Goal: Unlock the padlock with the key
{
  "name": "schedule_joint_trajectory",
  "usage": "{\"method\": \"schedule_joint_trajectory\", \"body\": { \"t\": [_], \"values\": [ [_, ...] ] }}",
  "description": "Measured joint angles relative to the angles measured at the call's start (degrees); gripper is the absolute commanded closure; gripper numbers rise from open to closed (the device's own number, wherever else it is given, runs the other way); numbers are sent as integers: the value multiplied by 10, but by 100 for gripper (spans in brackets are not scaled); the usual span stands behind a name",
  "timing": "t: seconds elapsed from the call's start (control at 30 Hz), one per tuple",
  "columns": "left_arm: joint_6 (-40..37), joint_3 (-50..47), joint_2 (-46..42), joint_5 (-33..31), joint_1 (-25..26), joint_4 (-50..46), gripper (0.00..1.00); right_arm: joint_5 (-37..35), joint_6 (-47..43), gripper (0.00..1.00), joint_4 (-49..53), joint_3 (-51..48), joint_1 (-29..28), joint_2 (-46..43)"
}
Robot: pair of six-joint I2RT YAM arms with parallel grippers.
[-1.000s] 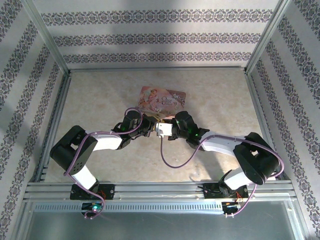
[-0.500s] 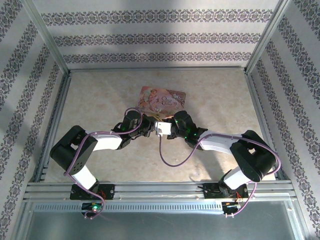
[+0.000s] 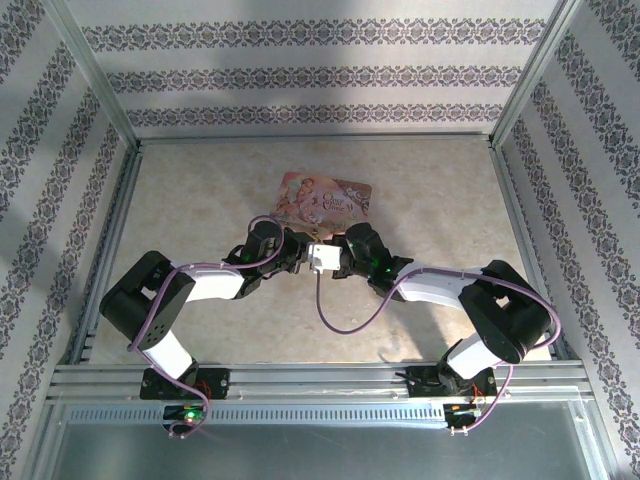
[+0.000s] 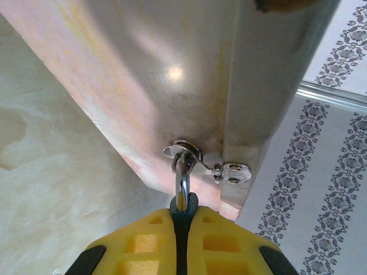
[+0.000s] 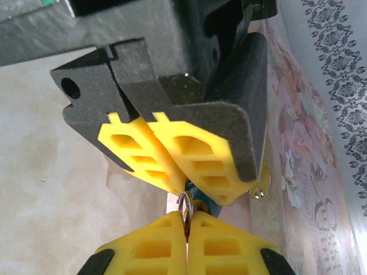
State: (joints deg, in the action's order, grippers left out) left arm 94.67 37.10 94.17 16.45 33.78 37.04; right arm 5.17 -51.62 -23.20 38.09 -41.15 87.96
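Beige surface (image 3: 200,200), enclosed by patterned walls. The pink tin box (image 3: 325,198) lies near its middle. The left claw (image 4: 183,213) is closed on the padlock (image 4: 182,175), whose shackle passes through the box hasp (image 4: 184,152). The right claw (image 5: 186,220) is clamped on the key ring (image 5: 184,204), directly facing the left claw's tips.

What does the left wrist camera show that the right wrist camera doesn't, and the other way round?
Left wrist view: the padlock, its shackle threaded through the metal hasp on the pink tin box, on its plain side, pinched by the shut left gripper. Right wrist view: the shut right gripper pinching a small ring, seemingly the key, facing the left gripper, beside the box's printed face. Both: the left gripper, the pink box, table and wallpaper.
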Motion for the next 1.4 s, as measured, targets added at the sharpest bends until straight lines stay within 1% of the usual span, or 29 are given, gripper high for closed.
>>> {"method": "schedule_joint_trajectory", "body": {
  "t": [0.23,0.5,0.73,1.1,1.2,1.4],
  "values": [
    [2,0,0,-1,0,0,100,-9,13,100,-3,0,-4,0],
    [2,0,0,-2,0,1,100,-13,66,100,-7,-1,-6,0],
    [3,0,0,-3,0,4,100,-12,159,100,-35,-13,-6,0],
    [3,0,0,-21,-1,8,100,-11,328,100,-128,-38,-6,26],
    [3,0,0,-22,-1,8,100,-11,354,100,-149,-44,-6,32],
    [3,0,0,-23,-1,8,100,-11,376,100,-173,-52,-7,37]
  ]
}}
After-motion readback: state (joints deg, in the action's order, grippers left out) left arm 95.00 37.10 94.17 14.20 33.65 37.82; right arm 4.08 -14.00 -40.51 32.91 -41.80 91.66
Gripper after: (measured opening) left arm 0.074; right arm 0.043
